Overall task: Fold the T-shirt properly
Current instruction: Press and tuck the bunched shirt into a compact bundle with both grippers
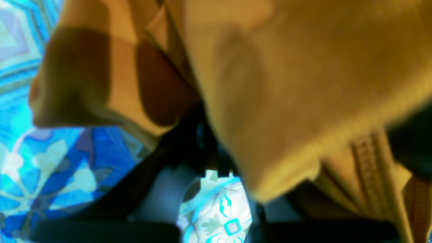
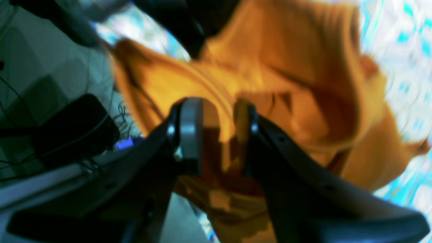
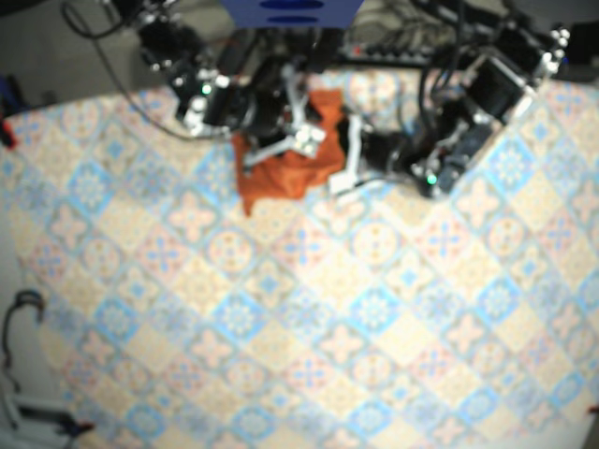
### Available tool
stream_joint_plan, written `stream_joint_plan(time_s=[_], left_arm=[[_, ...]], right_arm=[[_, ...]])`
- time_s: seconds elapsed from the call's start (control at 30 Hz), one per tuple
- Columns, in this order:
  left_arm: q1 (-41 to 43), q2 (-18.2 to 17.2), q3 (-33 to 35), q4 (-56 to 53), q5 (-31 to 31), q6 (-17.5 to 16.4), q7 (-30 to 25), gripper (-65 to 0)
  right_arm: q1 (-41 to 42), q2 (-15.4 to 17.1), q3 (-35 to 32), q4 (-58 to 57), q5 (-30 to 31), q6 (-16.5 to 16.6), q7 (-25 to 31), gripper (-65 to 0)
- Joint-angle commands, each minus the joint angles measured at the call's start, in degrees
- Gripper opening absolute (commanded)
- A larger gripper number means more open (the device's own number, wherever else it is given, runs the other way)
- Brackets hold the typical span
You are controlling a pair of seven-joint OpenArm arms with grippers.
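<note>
In the base view we begin left of the T-shirt (image 3: pixel 281 173). There the right arm (image 3: pixel 201 94) reaches in from the far left corner of the worktop (image 3: pixel 309 318), which is covered in a blue and orange tile pattern. The right gripper (image 2: pixel 217 135) sits on the T-shirt's left part. From its wrist camera we see the jaws part open around a bunched fold of the orange cloth. One grey pad (image 2: pixel 190 135) stands left of the fold, the other stands at its right side, and cloth fills the space between them. More of the T-shirt spreads in loose, shadowed folds beyond the jaws, with the pale patterned surface showing to its right.

The T-shirt itself is a crumpled orange heap at the middle of the worktop's far edge, between the two arms. Its lower left corner trails down onto the tiles.

Right of the T-shirt, the left gripper (image 3: pixel 346 164) meets the heap's right edge, and the left arm (image 3: pixel 449 131) stretches away toward the far right corner. In the left wrist view, orange cloth lies so close to the lens that it covers most of the picture, with a stitched seam showing at lower right. The jaws are only dark blurs beneath the cloth, but they are closed on it.
</note>
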Motion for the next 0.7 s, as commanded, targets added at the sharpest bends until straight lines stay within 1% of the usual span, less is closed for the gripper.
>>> stream_joint_plan(time_s=[0.0,0.3,0.43,0.53,0.6,0.67], left_arm=[[-0.2,-0.6,0.09,-1.03,7.72,4.49,1.36,-60.0],[-0.2,-0.69,0.09,-1.03,7.8,4.49,1.36,-60.0],[-0.2,-0.86,0.18,-1.03,7.8,4.49,1.36,-60.0],[-0.2,-0.86,0.18,-1.03,7.8,4.49,1.36,-60.0],[-0.2,-0.86,0.18,-1.03,7.8,4.49,1.36,-60.0],[-0.2,-0.86,0.18,-1.03,7.8,4.49,1.36,-60.0]], right_arm=[[0.47,0.32,0.15,1.66,0.52,0.18,0.78,-48.5],[0.65,0.58,0.85,4.48,0.17,0.18,1.3,-48.5],[0.47,0.58,6.92,4.56,-3.53,0.18,0.86,-48.5],[0.47,0.58,13.34,4.3,-6.87,0.18,0.78,-48.5],[0.56,0.58,17.47,4.12,-7.13,0.18,0.69,-48.5],[0.73,0.58,20.11,4.04,-7.22,0.18,0.69,-48.5]])
